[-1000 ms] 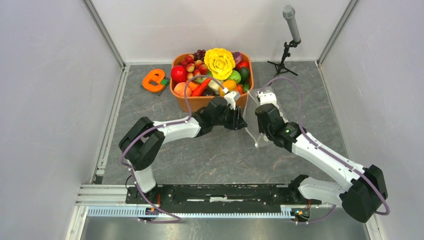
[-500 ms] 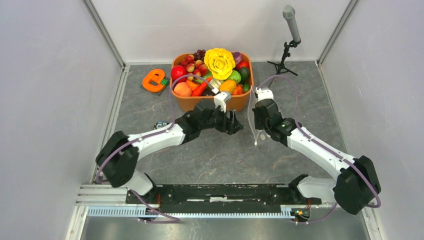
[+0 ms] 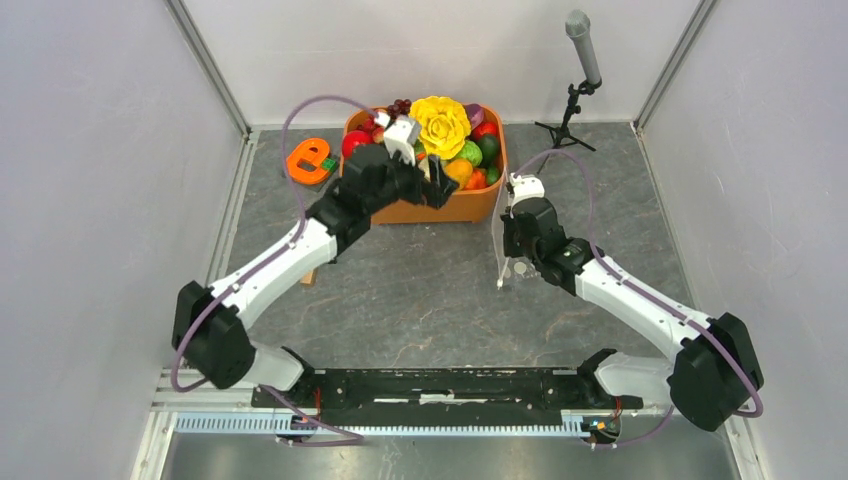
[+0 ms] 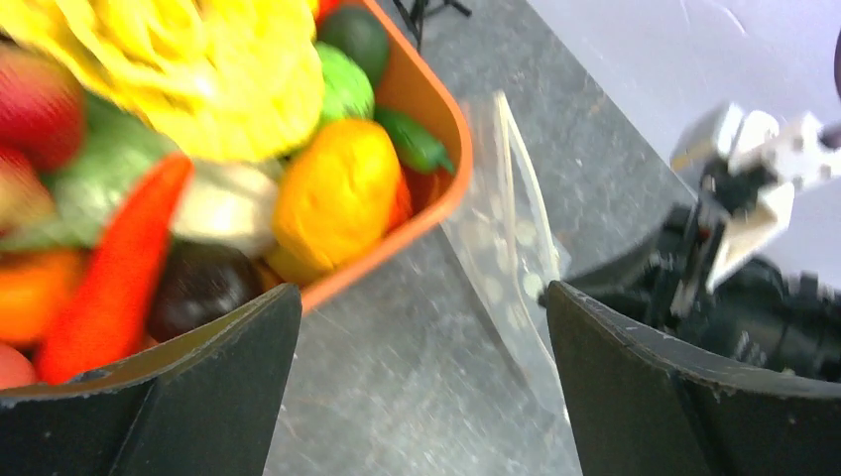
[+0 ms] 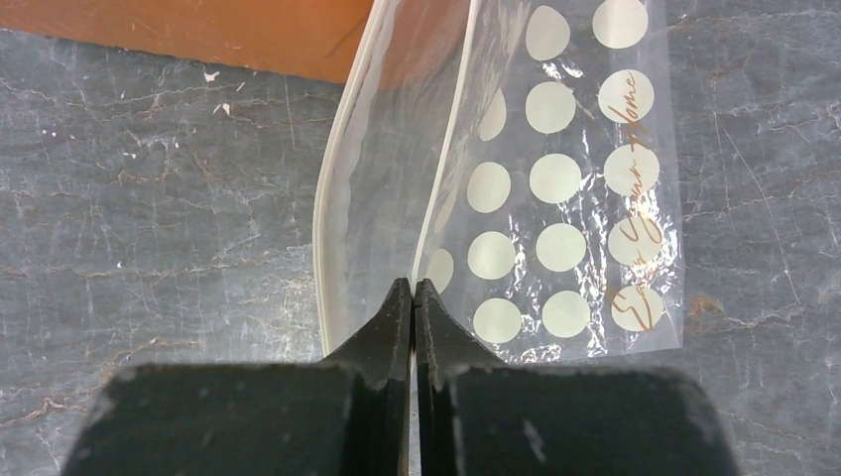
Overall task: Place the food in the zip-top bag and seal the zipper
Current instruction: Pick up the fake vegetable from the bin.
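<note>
The food (image 3: 425, 135) is piled in an orange tub (image 3: 470, 208) at the back; an orange fruit (image 4: 332, 193) and a carrot (image 4: 119, 268) show close up in the left wrist view. My left gripper (image 3: 437, 188) (image 4: 421, 297) hangs open and empty over the tub's front rim (image 4: 436, 99). The clear dotted zip-top bag (image 3: 500, 235) (image 4: 506, 228) (image 5: 555, 178) stands right of the tub. My right gripper (image 3: 508, 248) (image 5: 413, 288) is shut on one lip of its mouth. The zipper (image 5: 319, 238) on the other lip bows away, so the mouth gapes.
An orange tape-dispenser-like thing (image 3: 310, 160) lies left of the tub. A microphone on a small tripod (image 3: 580, 60) stands at the back right. Grey walls close in the marbled table on three sides.
My left gripper opened wide and swung from beside the bag up and left to the tub's front. The right gripper kept its hold on the bag and shifted slightly.
</note>
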`<state>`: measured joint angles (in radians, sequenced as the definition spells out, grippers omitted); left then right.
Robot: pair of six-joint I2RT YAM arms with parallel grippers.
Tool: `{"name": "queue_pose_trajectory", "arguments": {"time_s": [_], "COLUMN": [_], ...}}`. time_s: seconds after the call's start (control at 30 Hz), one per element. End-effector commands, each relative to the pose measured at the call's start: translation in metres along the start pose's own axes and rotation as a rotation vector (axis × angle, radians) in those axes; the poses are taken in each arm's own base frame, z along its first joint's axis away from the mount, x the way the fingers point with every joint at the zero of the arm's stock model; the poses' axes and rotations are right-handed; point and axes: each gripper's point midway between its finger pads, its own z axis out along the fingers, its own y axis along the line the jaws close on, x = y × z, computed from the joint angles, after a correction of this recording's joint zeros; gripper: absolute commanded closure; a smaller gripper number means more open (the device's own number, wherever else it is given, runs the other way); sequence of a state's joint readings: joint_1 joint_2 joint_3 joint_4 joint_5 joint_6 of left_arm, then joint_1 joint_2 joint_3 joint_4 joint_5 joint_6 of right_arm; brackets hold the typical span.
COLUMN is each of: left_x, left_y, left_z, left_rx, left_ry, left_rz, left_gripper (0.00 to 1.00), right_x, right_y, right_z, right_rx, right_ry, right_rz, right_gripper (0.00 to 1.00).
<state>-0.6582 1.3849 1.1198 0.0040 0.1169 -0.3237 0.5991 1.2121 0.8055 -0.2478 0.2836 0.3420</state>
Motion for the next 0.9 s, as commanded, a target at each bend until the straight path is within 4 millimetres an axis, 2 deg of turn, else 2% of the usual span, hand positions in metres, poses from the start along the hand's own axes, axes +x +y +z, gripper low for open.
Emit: {"name": "queue_pose_trajectory", "arguments": {"time_s": [0.0,0.17,0.23,0.33,0.6,0.73,0.87], "left_x": [-0.025,-0.019,-0.009,0.002,0.009,0.01,0.019], "left_y": [-0.001,0.001,0.008,0.024,0.053,0.056,0.054], "left_z": [0.019,0.053,0.069,0.083,0.096,0.098,0.103], "left_rx": [0.09,0.19,0.187,0.151,0.032,0.022,0.035], "left_ry": [0.043,0.109,0.15,0.179,0.135,0.121,0.136], "left_rz": [0.148,0.204,0.216,0.2,0.248,0.253,0.244], "left_gripper": [0.0,0.0,0.0,0.06,0.07,0.08,0.16], "right_x": [-0.012,-0.013,-0.013,-0.013,-0.009,-0.008,-0.007], "right_y": [0.004,0.006,0.006,0.005,0.005,0.009,0.011], "right_z": [-0.005,-0.005,-0.006,-0.008,-0.01,-0.009,-0.008], "right_rx": [-0.029,-0.046,-0.049,-0.048,-0.059,-0.078,-0.088], "right_ry": [-0.055,-0.059,-0.059,-0.065,-0.064,-0.061,-0.055], "right_rz": [0.016,0.007,0.001,-0.002,-0.001,0.003,0.003], "right_gripper": [1.0,1.0,1.0,1.0,1.0,1.0,1.0]}}
